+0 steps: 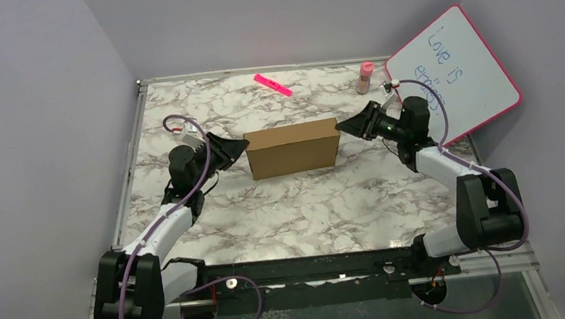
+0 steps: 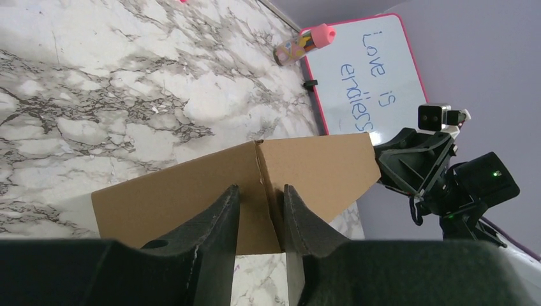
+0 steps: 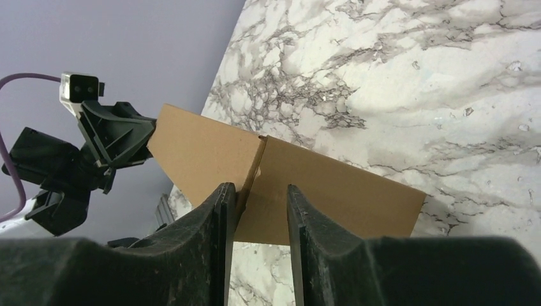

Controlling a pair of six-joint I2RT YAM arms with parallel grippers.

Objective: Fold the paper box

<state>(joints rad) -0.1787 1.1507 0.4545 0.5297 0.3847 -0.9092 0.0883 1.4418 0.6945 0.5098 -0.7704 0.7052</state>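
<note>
The paper box (image 1: 294, 149) is a closed brown cardboard block standing in the middle of the marble table (image 1: 284, 213). My left gripper (image 1: 241, 148) is at its left end. In the left wrist view my left gripper (image 2: 260, 188) has its jaws drawn narrow astride a corner edge of the paper box (image 2: 178, 191), and cardboard fills the gap. My right gripper (image 1: 342, 127) is at the right end. Seen from its own wrist, my right gripper (image 3: 258, 186) straddles the corner seam of the paper box (image 3: 332, 185) the same way.
A pink-framed whiteboard (image 1: 457, 75) leans at the back right, close behind my right arm. A pink-capped bottle (image 1: 365, 77) stands beside it. A pink strip (image 1: 273, 85) lies at the back centre. Grey walls close in the table's left, back and right.
</note>
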